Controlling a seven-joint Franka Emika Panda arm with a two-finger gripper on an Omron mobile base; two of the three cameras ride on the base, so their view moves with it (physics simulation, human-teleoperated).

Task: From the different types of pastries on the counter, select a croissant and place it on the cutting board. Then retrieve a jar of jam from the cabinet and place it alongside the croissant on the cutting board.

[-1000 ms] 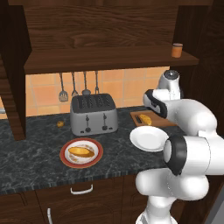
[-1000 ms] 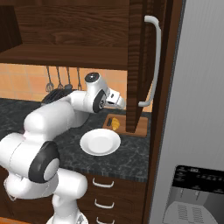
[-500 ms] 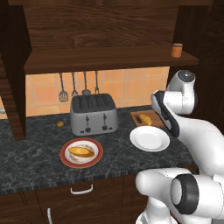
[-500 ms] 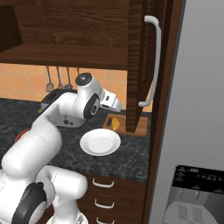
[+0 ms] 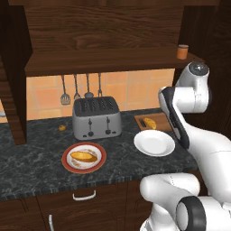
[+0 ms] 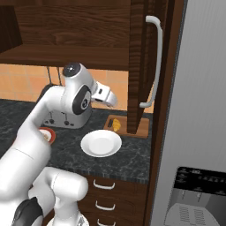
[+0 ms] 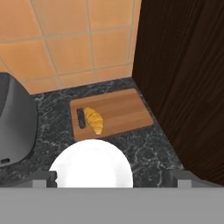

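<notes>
- Golden-orange, the croissant lies on the cutting board, near the end with the dark slot handle (it rests just beside that slot).
- Cutting board sits flat on the counter, against the tiled wall and close to the dark cabinet side panel.
- A white plate stands on the counter just in front of the board; the two look close, though I cannot tell whether they touch.
- The gripper hangs raised above the board and plate, its jaws spread wide with nothing between them; in the hand view the fingertips appear far apart at either lower corner.
- The jar of jam stands upright on the thick shelf plank of the cabinet, at its right end, well above the counter.
- A grey toaster sits left of the board, with utensils hanging on the wall behind it.
- The larger oblong pastry rests on a red-rimmed plate in front of the toaster.
- A small orange item lies on the counter left of the toaster, too small to identify.
</notes>
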